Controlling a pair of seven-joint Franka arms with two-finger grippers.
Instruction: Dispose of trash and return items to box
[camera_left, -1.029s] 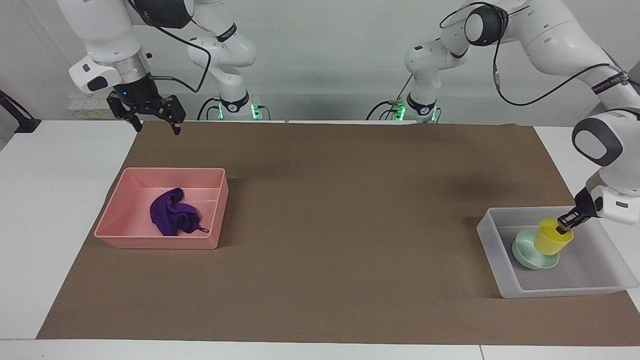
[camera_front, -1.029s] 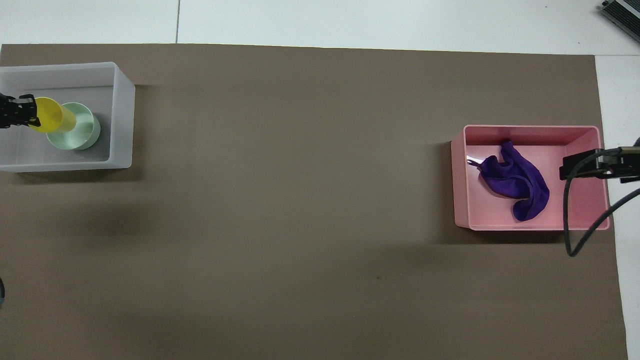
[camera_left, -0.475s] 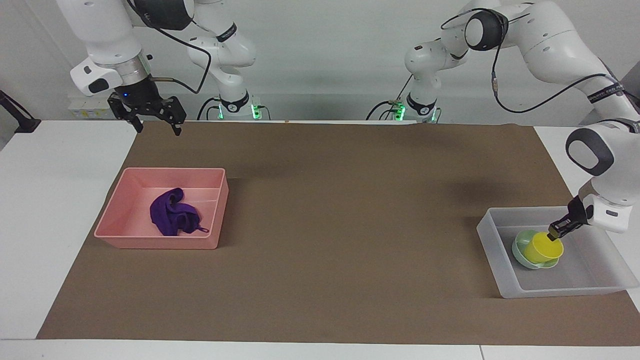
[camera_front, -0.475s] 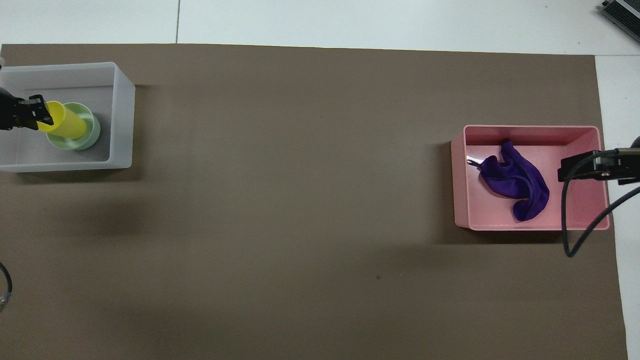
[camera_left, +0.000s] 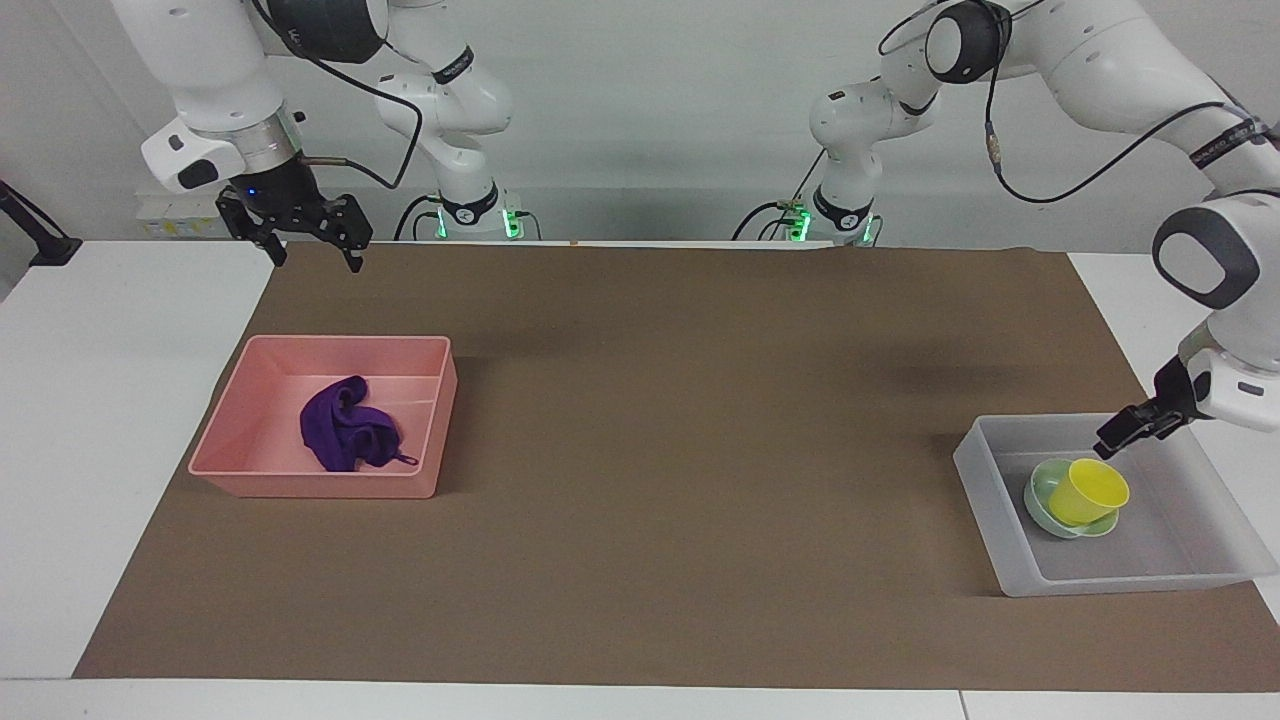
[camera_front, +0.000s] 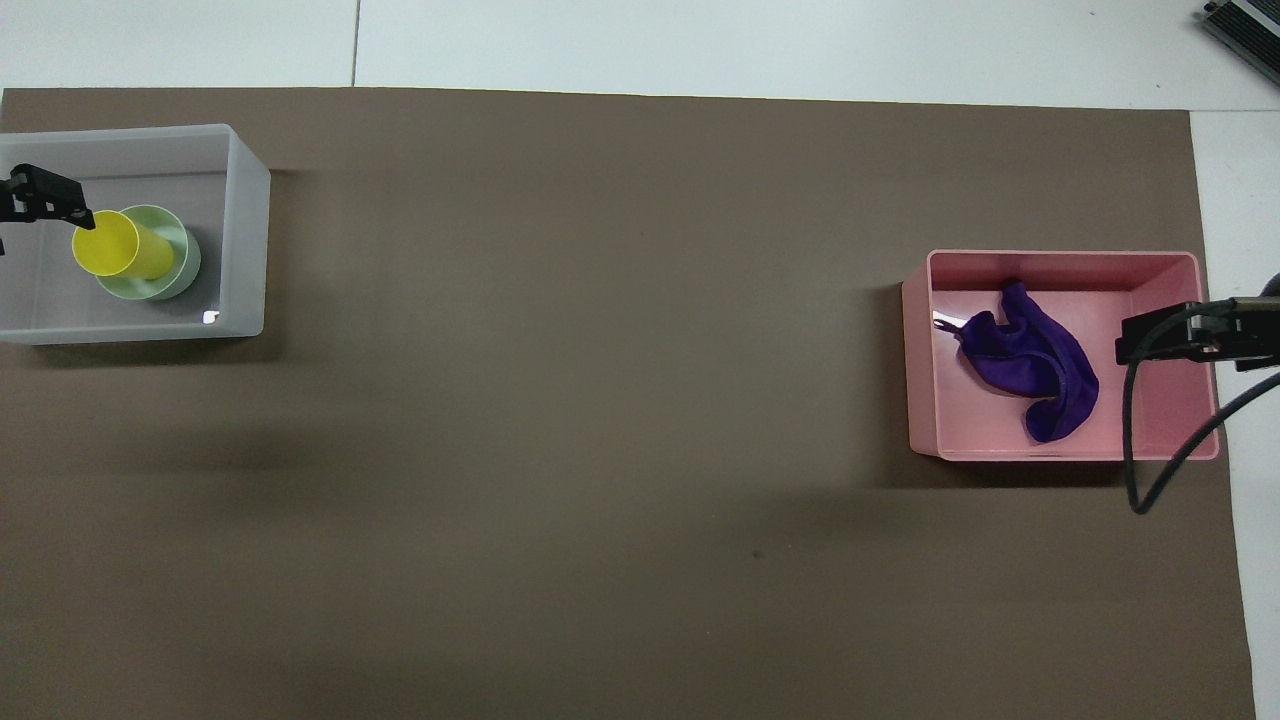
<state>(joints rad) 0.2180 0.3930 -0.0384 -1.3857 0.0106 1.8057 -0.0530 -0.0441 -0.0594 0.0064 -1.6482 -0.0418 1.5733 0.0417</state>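
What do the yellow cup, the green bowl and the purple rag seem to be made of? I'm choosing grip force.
The yellow cup looks like smooth rigid plastic: even colour, crisp thin rim. The green bowl under it looks like matte plastic too, though its look leaves that open. The purple rag is soft cloth, lying in folds in the pink bin.

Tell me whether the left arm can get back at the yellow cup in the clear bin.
Probably yes: the left gripper hangs just above the yellow cup, which sits open-topped in the green bowl, nothing between them.
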